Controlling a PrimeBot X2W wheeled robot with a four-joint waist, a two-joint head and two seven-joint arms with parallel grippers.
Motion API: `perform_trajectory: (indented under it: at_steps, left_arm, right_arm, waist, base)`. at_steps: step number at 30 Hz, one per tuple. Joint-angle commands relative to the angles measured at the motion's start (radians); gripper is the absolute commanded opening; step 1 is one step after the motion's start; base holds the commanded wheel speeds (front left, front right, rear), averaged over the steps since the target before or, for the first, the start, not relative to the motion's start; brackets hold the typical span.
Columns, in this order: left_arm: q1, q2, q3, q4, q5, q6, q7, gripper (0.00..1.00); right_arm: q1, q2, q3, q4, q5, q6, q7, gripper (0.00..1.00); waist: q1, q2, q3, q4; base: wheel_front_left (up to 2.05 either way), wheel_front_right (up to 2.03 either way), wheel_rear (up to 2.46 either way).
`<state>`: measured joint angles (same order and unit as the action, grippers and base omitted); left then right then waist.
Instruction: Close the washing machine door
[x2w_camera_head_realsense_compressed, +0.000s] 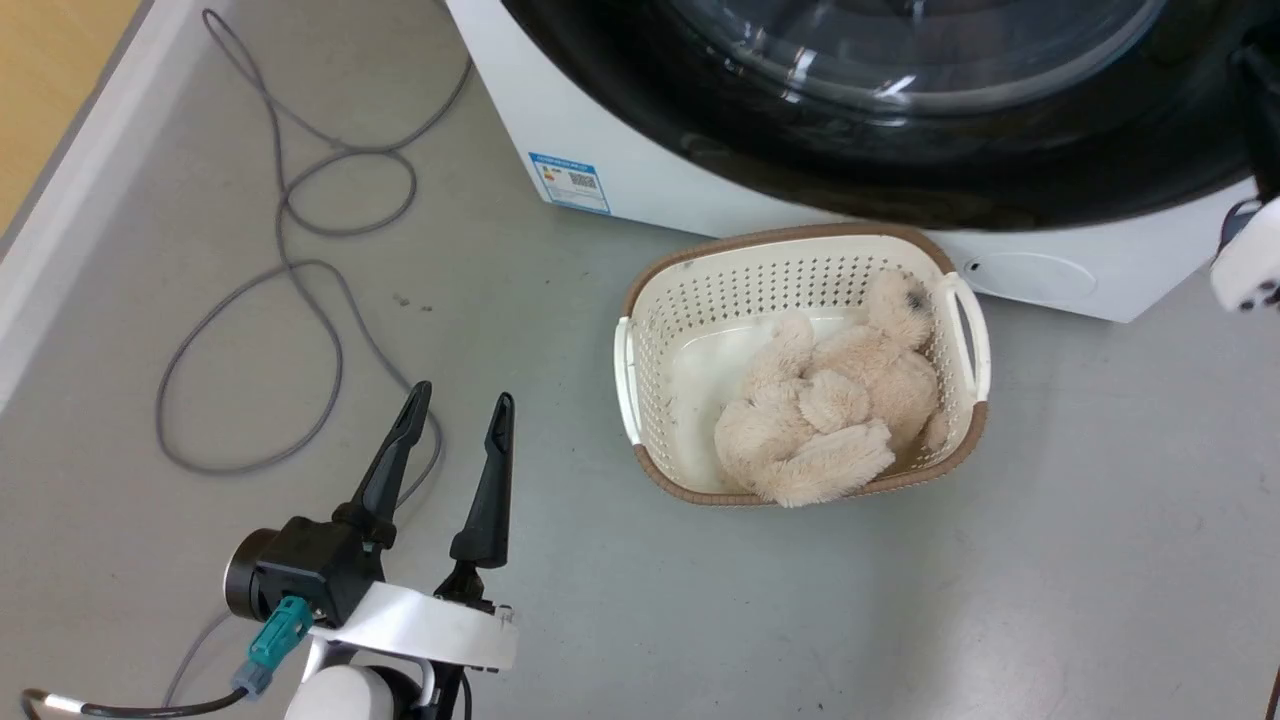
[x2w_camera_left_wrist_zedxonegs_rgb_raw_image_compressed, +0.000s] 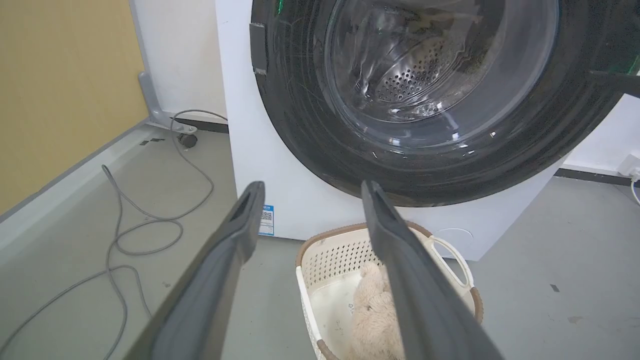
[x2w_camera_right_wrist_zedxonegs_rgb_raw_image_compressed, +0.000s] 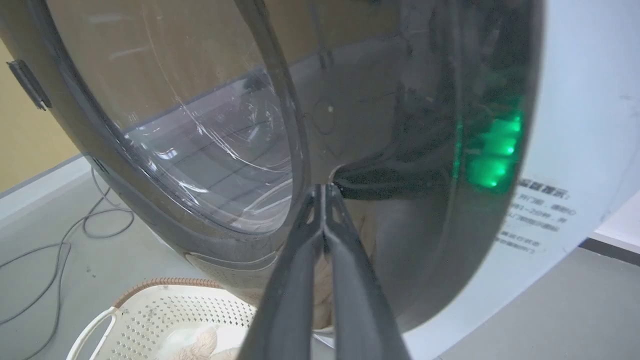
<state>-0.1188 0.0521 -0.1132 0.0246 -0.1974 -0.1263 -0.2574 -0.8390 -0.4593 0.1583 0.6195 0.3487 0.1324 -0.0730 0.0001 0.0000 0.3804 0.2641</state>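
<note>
- Against the round black-rimmed glass washing machine door (x2w_camera_right_wrist_zedxonegs_rgb_raw_image_compressed: 425, 225), right gripper (x2w_camera_right_wrist_zedxonegs_rgb_raw_image_compressed: 325, 195) pinched tight on nothing, probably a blunt pusher.
- Off aside, left gripper (x2w_camera_head_realsense_compressed: 462, 392) gapes wide, parked clear.

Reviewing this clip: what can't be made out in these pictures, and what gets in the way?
Whether the washing machine door is latched: head and left wrist views cut it off at the top edge.
Whether the shut right claw touches the door: right wrist view, reflections blur the tips.
Text on the blue sticker: head view, too small.
Face of the plush toy: head view, turned into the basket.
</note>
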Motion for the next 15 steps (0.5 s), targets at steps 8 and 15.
perform_trajectory:
  at_steps: [8, 15]
  left_arm:
    - [-0.020, -0.002, -0.005, 0.004, -0.015, -0.004, -0.004, 1.00]
    - [-0.021, -0.002, 0.003, 0.007, -0.014, -0.004, -0.004, 1.00]
  right_arm:
    - [-0.103, 0.033, -0.109, 0.124, -0.030, -0.002, -0.002, 0.00]
    - [-0.143, 0.054, -0.141, 0.186, -0.053, -0.002, -0.037, 0.00]
  waist:
    - [-0.0001, 0.0000, 0.011, 0.012]
    - [-0.0001, 0.0000, 0.004, 0.002]
  base:
    - [0.00, 0.00, 0.00]
    - [0.00, 0.00, 0.00]
